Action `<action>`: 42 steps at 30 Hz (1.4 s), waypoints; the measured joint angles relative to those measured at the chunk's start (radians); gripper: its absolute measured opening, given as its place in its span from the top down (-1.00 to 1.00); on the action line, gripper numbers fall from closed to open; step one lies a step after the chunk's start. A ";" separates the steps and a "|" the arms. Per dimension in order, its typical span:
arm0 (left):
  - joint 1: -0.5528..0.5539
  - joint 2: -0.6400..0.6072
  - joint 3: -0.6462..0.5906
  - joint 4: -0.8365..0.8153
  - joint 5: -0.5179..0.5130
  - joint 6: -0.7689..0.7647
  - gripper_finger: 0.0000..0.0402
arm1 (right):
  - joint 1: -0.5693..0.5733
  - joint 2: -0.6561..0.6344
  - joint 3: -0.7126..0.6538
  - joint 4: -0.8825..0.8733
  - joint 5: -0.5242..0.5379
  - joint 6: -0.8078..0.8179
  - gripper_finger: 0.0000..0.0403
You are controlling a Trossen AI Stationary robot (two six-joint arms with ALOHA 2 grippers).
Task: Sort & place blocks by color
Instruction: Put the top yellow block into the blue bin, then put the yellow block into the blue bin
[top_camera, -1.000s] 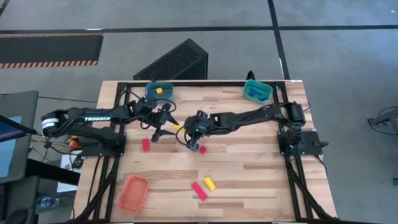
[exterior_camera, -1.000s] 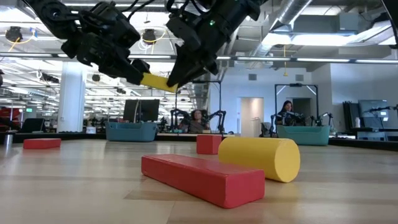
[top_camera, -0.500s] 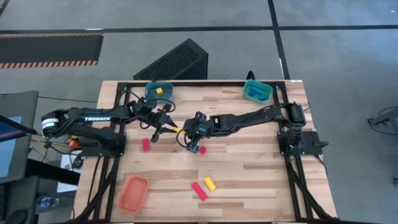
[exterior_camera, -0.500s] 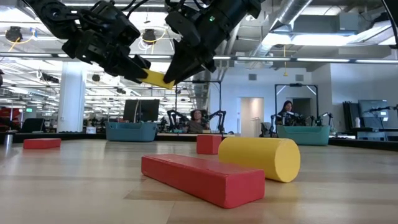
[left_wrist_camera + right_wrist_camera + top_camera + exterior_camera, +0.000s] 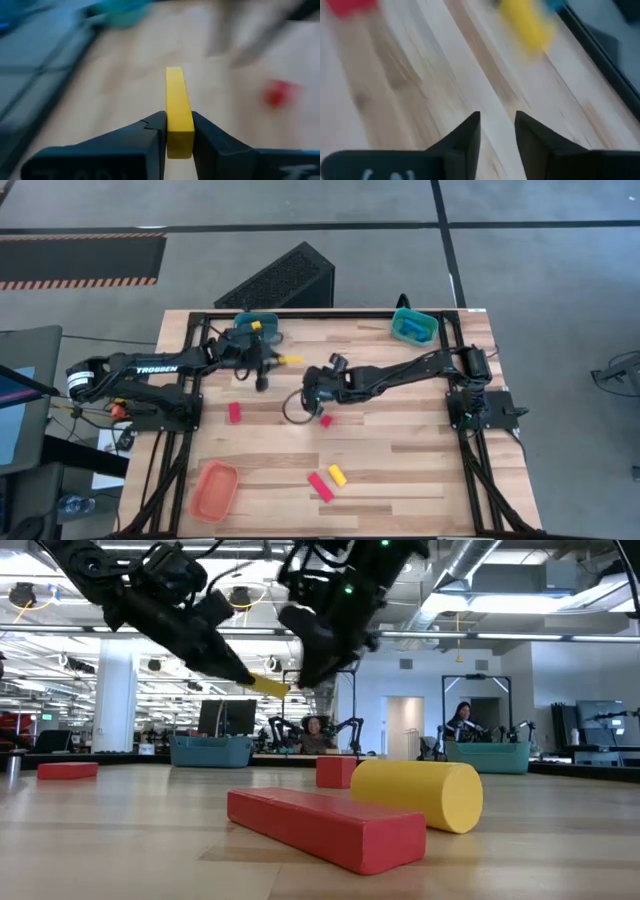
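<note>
My left gripper (image 5: 268, 363) is shut on a yellow bar block (image 5: 291, 360), held above the table just in front of the left teal tray (image 5: 262, 336), which holds a yellow block (image 5: 256, 325). My right gripper (image 5: 308, 392) hovers open near the table's middle with nothing between its fingers (image 5: 470, 131). A red cube (image 5: 325, 421) lies beside it. Another red block (image 5: 235, 412) lies to the left. A red bar (image 5: 319, 487) and a yellow cylinder (image 5: 337, 475) lie near the front edge. My left gripper pinches one end of the yellow bar (image 5: 179, 135) between its two fingers, which lie on the bar's two long sides. The fingers reach in from the table's left. The bar sticks out ahead, in line with them, and is lifted clear of the table (image 5: 268, 686).
An orange tray (image 5: 213, 490) sits at the front left. A second teal tray (image 5: 413, 326) with a blue block stands at the far right. A black ribbed box (image 5: 285, 277) lies on the floor beyond the far edge. People sit at desks in the room behind.
My left gripper has shut on the yellow bar that my right gripper held. It has carried the bar toward the far edge and the left teal tray. My right gripper has opened, let go of the bar, and turned away.
</note>
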 joint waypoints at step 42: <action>0.386 0.000 -0.031 -0.104 -0.413 -0.264 0.46 | -0.027 -0.002 -0.131 0.090 0.078 0.110 0.25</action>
